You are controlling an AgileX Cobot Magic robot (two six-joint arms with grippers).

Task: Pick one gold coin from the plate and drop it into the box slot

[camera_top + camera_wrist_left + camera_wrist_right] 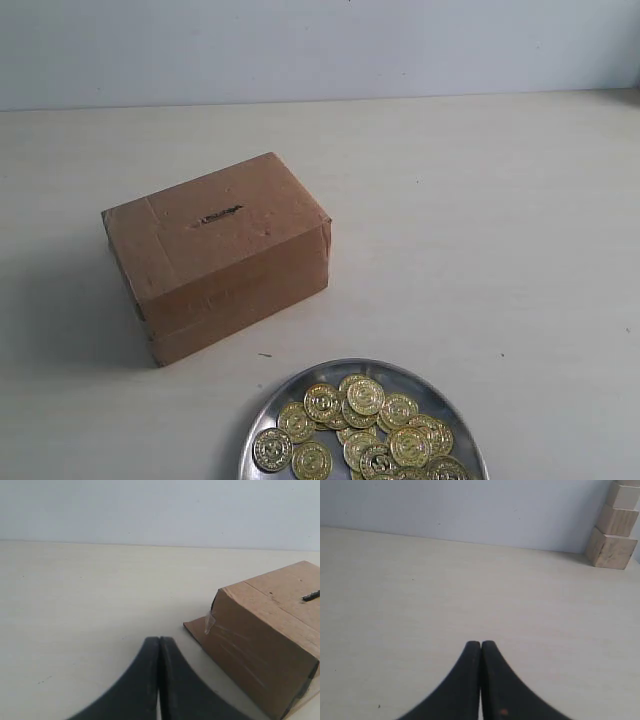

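The brown cardboard box (220, 255) stands left of centre on the pale table, its dark slot (220, 215) in the top face. The silver plate (268, 409) sits at the bottom edge, holding several gold coins (362, 395). Neither gripper shows in the exterior view. In the left wrist view my left gripper (159, 640) is shut and empty over bare table, with the box (265, 645) and its slot (311, 596) off to one side. My right gripper (480, 643) is shut too, with nothing between its black fingers; no coin or plate shows there.
A stack of pale wooden blocks (614, 527) stands by the wall in the right wrist view. A pale wall (320, 45) borders the table at the back. A loose flap of clear tape (210, 622) sticks out from the box corner.
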